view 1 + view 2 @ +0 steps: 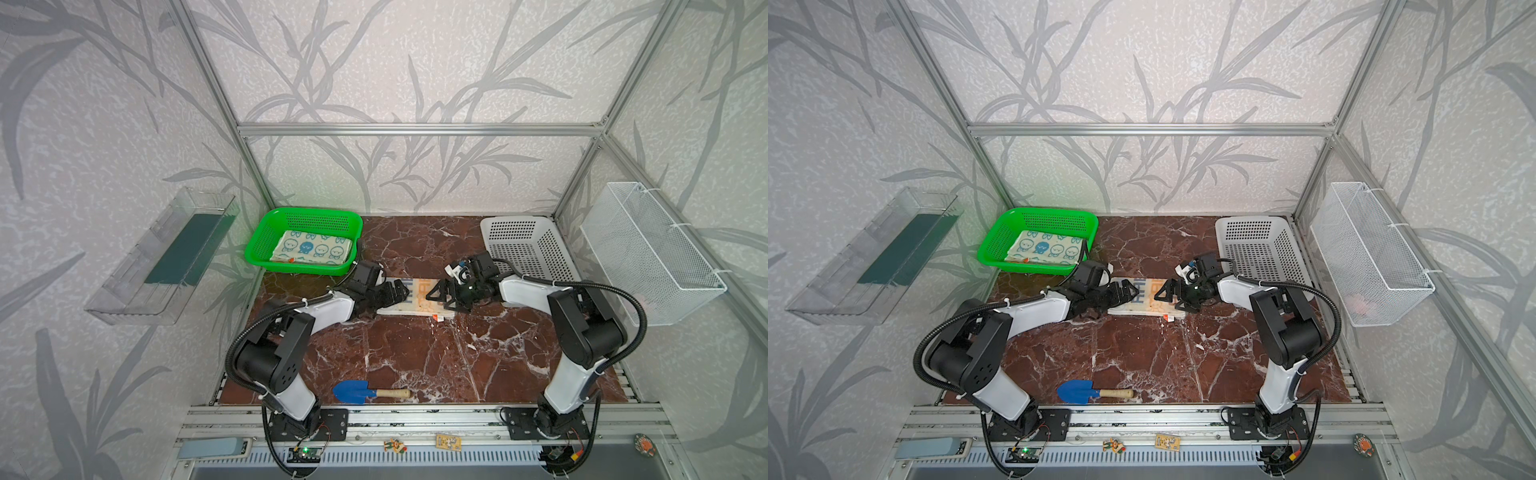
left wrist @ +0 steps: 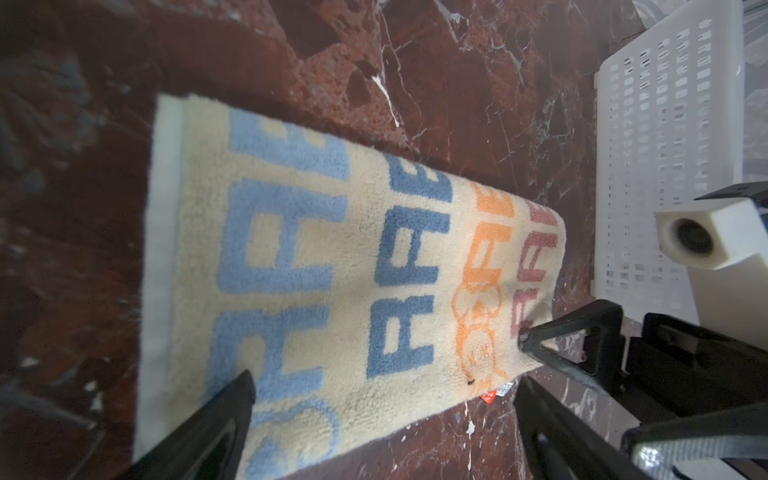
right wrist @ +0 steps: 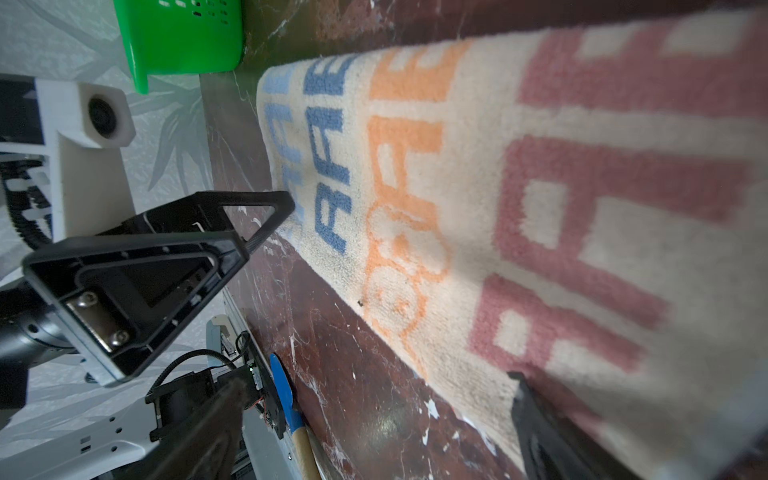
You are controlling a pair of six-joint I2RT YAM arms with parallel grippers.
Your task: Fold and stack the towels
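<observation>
Nearest the front, a blue trowel (image 1: 365, 392) is lying well short of both sets of jaws. Further in, the folded RABBIT towel (image 1: 417, 301) is lying flat on the marble table (image 1: 415, 357), directly between them. The left gripper (image 1: 397, 292) is hovering over one end, jaws spread wide. The right gripper (image 1: 441, 300) is facing it at the other end, jaws likewise spread, and neither is pinching cloth. Beyond the left jaws, the blue-bunny towel (image 1: 311, 248) is resting folded in a green basket (image 1: 316, 221). Beyond the right jaws, a white basket (image 1: 523, 245) is sitting.
</observation>
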